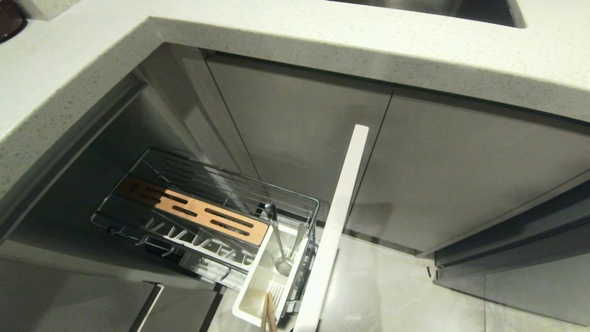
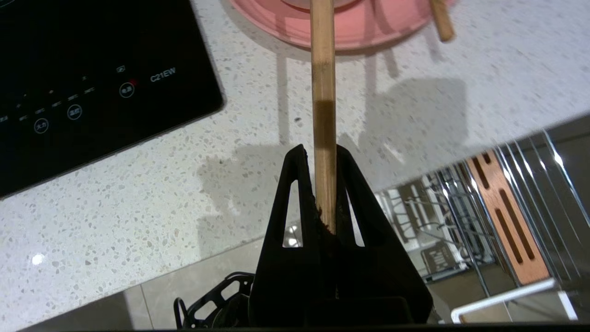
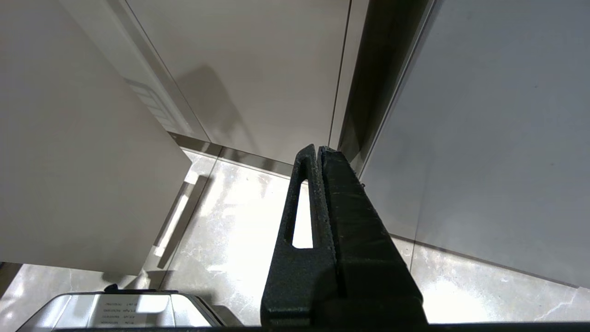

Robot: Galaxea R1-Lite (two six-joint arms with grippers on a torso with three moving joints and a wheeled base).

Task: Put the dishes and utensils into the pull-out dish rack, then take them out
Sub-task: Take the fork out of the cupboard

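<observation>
Seen in the head view, left to right: the speckled countertop [image 1: 69, 69] runs along the left and top. Below it, the pull-out dish rack [image 1: 207, 184] is drawn out, chrome wire, with the slotted wooden strip [image 1: 193, 211] lying across it. No plate or bowl is seen in the rack. The white cutlery caddy [image 1: 258, 288] is set at the rack's front end, just behind the pale drawer front [image 1: 339, 221]. A silver utensil [image 1: 278, 240] is propped upright in the caddy; whether it is the fork cannot be told. Wooden chopstick ends [image 1: 268, 316] are seen at the caddy's near end, cut by the frame edge. Neither arm is shown in this view.

In the left wrist view, the black induction hob [image 2: 92, 69] is set into the counter. The left gripper [image 2: 322, 154] is clamped tight on a single wooden chopstick [image 2: 322, 69], held over the counter edge. The pink plate [image 2: 364, 27] rests on the counter, a second stick [image 2: 441, 20] lying on its rim.

The right gripper [image 3: 319, 150] is parked low by the cabinet doors [image 3: 484, 115], fingers pressed together, nothing held.
</observation>
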